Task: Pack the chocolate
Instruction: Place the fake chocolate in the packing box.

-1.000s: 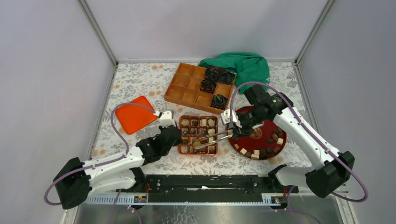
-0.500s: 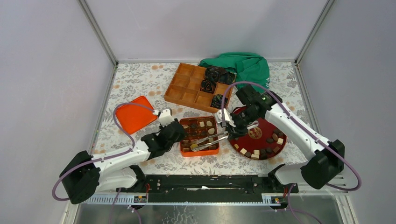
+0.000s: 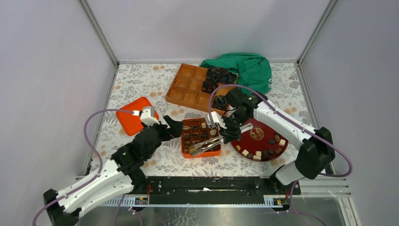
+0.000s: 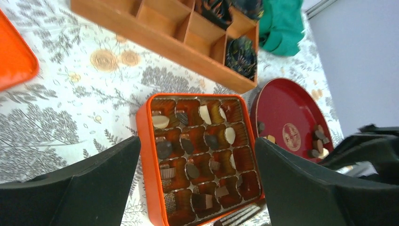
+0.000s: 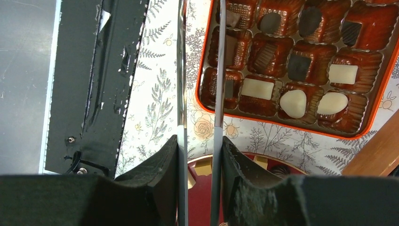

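Observation:
The orange box point(image 3: 184, 140) sits mid-table, most of its cups holding chocolate point(image 3: 203, 125). More chocolate point(image 3: 263, 153) lies along the near rim of the red plate point(image 3: 269, 132). My left gripper point(image 3: 172, 127) is open just left of the box. In the left wrist view the left gripper point(image 4: 196, 155) spans the box point(image 4: 143, 150) without touching it. My right gripper point(image 3: 226, 129) is shut on metal tongs point(image 3: 207, 145), which slant over the box's near side. In the right wrist view the right gripper point(image 5: 200, 146) holds the tongs point(image 5: 181, 94) with blades apart, beside white chocolate point(image 5: 257, 88).
A wooden divided tray point(image 3: 188, 87) stands at the back with black rosette bundles point(image 3: 216, 75) in its right cells. A green cloth point(image 3: 249, 68) lies behind it. An orange lid point(image 3: 134, 120) rests to the left. The black rail point(image 3: 207, 184) runs along the near edge.
My left gripper has gone from shut to wide open and its arm has swung left. The right arm has moved slightly left and down, keeping the tongs over the box.

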{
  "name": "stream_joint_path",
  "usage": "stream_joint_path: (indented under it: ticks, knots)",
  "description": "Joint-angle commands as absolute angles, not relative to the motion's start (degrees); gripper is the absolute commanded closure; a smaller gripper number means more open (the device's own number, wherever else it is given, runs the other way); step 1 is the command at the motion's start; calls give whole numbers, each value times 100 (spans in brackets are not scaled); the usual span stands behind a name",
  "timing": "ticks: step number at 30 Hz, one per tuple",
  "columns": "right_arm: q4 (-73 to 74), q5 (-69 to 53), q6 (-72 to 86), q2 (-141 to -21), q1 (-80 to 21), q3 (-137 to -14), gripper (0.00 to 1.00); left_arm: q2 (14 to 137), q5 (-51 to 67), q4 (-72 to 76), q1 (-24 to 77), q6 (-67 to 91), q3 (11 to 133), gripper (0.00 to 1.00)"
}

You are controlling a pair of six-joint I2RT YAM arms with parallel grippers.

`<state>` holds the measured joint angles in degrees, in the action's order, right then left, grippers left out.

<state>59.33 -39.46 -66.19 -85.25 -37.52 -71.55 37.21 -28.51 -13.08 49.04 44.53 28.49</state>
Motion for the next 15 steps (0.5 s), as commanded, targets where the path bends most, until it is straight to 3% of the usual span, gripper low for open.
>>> stream_joint_path:
  ticks: [1, 15]
  knots:
    - [5677, -3793, -6088, -8763, -3904, -7656, 100, 2884, -3185, -1666, 4856, 3764, 2709, 1]
    - [5582, -3525, -5545, -9265, -4192, -7989, 94, 2602, -3580, -2046, 4859, 3759, 2863, 1]
